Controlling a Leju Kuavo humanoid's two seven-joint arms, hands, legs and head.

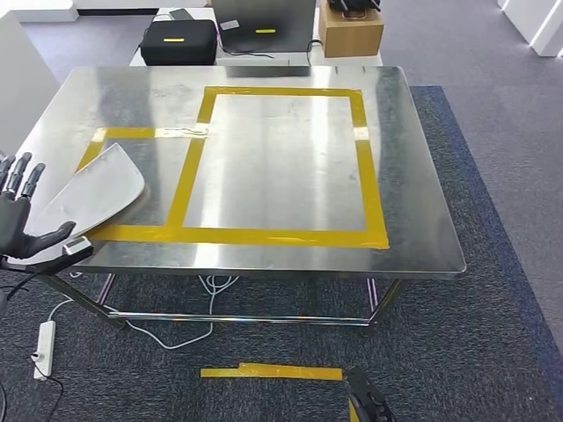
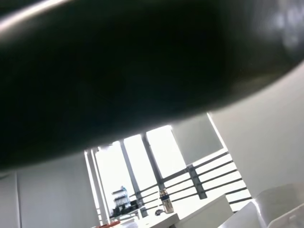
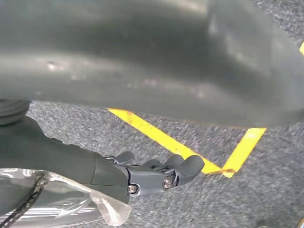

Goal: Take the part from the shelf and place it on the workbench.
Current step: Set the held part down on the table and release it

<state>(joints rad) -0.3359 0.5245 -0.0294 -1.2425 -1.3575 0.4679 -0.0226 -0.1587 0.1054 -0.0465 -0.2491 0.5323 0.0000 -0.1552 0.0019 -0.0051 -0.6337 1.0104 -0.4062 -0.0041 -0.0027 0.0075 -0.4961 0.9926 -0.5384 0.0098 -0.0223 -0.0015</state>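
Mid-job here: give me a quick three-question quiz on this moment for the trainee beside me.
1. True or false: the grey part already lies on the workbench.
2. Which marked zone holds the part? A) the large taped square B) the smaller taped area at the robot's left C) the floor tape
3. Fill in: the left hand is ____, its fingers spread beside the part.

Key: 1 true. 2 B. 3 open. The right hand hangs over the carpet, fingers curled on nothing.
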